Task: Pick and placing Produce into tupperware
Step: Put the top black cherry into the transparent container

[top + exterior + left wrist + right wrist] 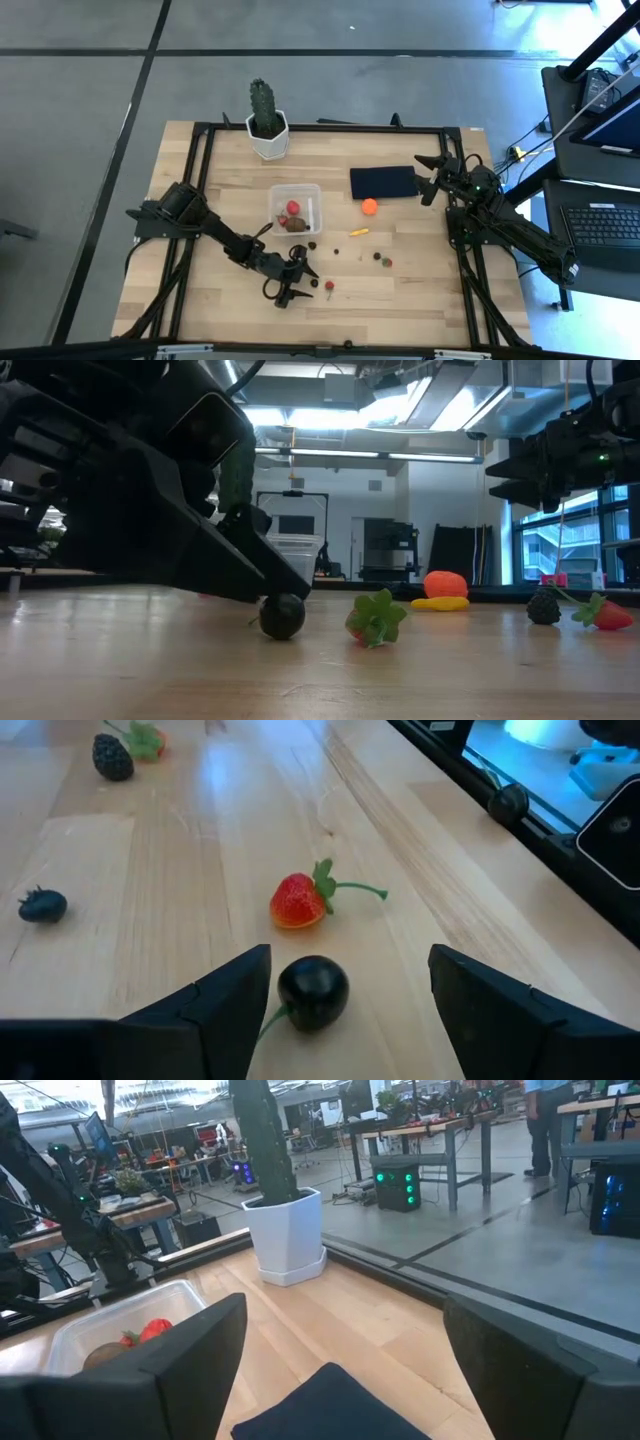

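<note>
Wooden table (400,300): left gripper (345,985) spread around dark cherry (312,992), strawberry (298,901) at 12 o'clock; right gripper (340,1340) spread, over navy rectangle (335,1405).

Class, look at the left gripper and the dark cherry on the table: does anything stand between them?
Nothing visible does. The left gripper has its jaws open with the dark cherry already lying between them on the table; the strawberry lies just beyond it.

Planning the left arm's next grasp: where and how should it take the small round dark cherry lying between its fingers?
Grip the small round dark cherry across its ball, coming in at a low slant with the open left gripper astride it; the thin stem at one side is likely too slim to hold.
</note>
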You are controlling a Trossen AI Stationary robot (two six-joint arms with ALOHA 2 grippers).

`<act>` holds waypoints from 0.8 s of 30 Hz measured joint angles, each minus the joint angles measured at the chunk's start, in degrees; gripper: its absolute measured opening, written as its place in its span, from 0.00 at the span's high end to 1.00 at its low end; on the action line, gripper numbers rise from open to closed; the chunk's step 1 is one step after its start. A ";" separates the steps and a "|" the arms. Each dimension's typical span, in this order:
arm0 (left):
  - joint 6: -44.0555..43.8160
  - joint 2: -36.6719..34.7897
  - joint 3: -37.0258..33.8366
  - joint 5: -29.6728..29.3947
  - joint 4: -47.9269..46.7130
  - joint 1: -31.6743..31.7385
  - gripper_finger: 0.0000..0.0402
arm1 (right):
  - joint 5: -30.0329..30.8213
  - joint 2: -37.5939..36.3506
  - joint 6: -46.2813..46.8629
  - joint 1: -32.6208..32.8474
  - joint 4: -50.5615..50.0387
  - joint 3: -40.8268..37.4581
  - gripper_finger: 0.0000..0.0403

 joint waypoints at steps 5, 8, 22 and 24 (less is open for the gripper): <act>-0.14 0.00 0.00 -0.37 -0.18 0.04 0.37 | 0.00 0.00 -0.01 -0.01 0.02 -0.01 0.16; -1.21 0.01 0.00 -0.39 -0.52 0.40 0.37 | 0.00 0.00 -0.01 -0.02 0.02 0.00 0.16; -3.01 1.92 0.81 -0.43 -0.47 0.74 0.39 | -0.01 0.00 -0.12 -0.01 0.01 0.01 0.16; -3.01 1.92 0.81 -0.42 -0.47 0.74 0.41 | -0.02 0.00 -0.15 -0.01 0.02 0.00 0.16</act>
